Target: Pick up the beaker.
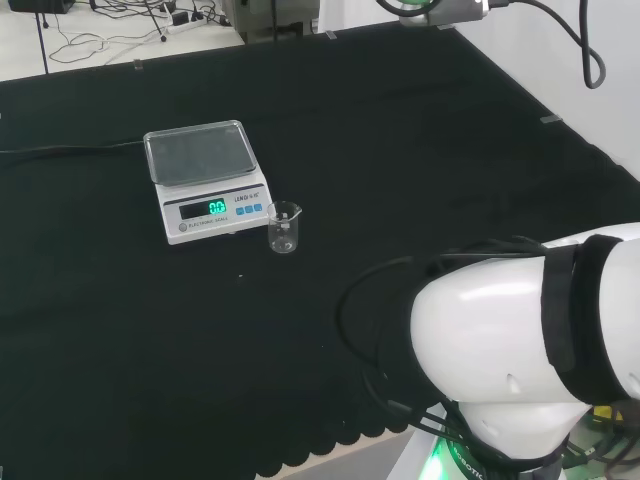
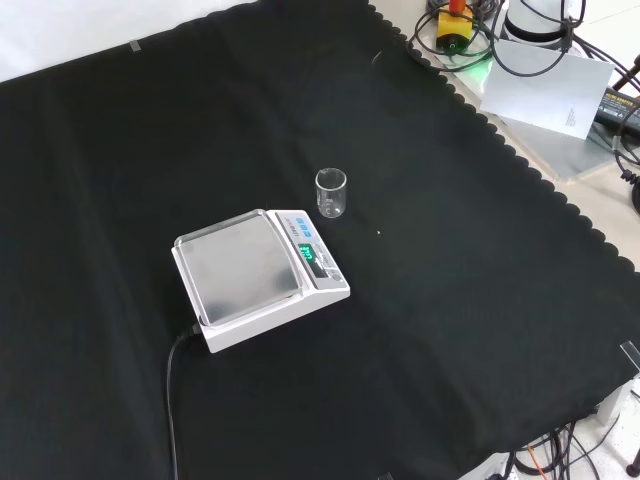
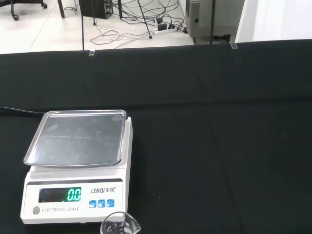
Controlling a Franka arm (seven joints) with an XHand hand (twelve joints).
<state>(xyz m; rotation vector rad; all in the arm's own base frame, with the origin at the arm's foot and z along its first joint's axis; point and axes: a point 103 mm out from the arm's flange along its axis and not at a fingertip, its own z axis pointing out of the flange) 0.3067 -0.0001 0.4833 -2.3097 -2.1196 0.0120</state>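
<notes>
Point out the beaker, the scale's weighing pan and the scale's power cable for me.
beaker [image 1: 284,228]: head view, on its clear glass wall.
weighing pan [image 2: 236,267]: front view, middle of the steel plate.
power cable [image 2: 171,400]: front view, on the black cord running from the scale toward the cloth's near edge.

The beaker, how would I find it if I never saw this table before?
Look for the white scale with the shiny metal tray, the biggest thing on the black cloth. In the head view, the beaker stands upright just off the scale's front right corner, beside the buttons. It is the small see-through cup with a pouring lip, and it looks empty.
</notes>
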